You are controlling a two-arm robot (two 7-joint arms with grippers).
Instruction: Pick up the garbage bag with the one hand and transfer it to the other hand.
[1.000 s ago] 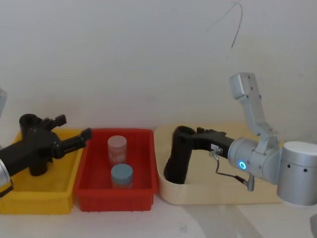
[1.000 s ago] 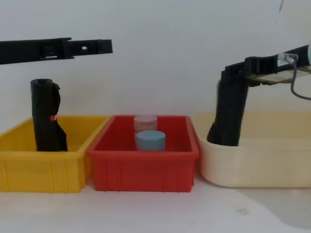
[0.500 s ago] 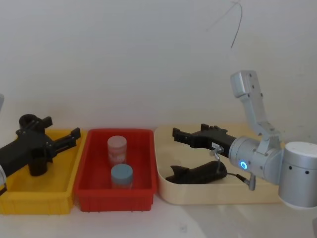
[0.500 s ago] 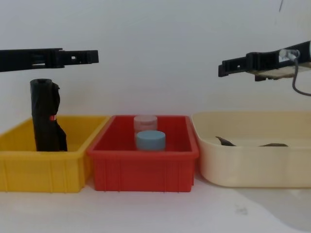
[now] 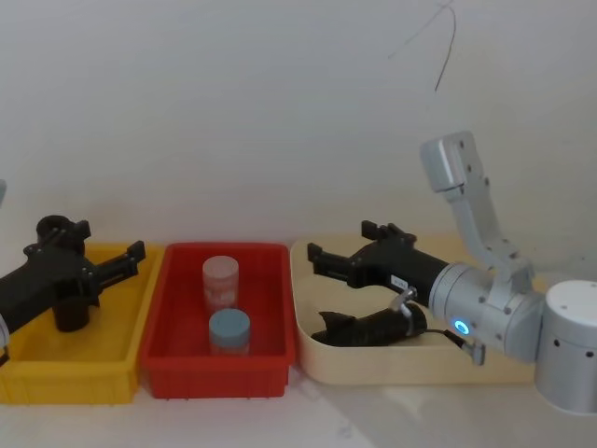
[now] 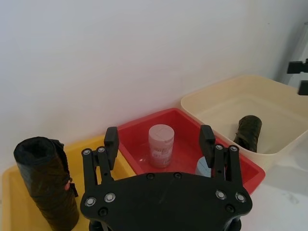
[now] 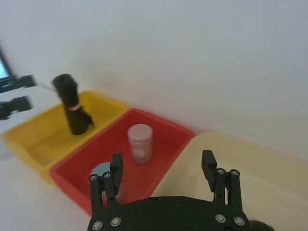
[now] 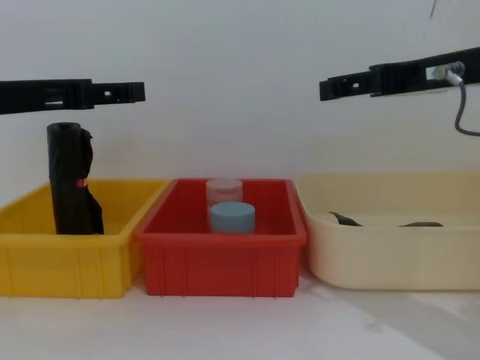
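Has the garbage bag (image 5: 373, 327) lying flat in the cream bin (image 5: 401, 370) below the gaping right pincer (image 7: 162, 162), the left pincer (image 6: 159, 138) gaping over the yellow bin (image 5: 65, 375). Risks pinching loose film and dropping it.

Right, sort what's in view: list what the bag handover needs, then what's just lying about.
Needed: garbage bag, lying in the cream bin; right gripper, open above that bin; left gripper, open over the yellow bin.
Lying about: stickered black roll; pink jar; blue-lidded jar; red bin.
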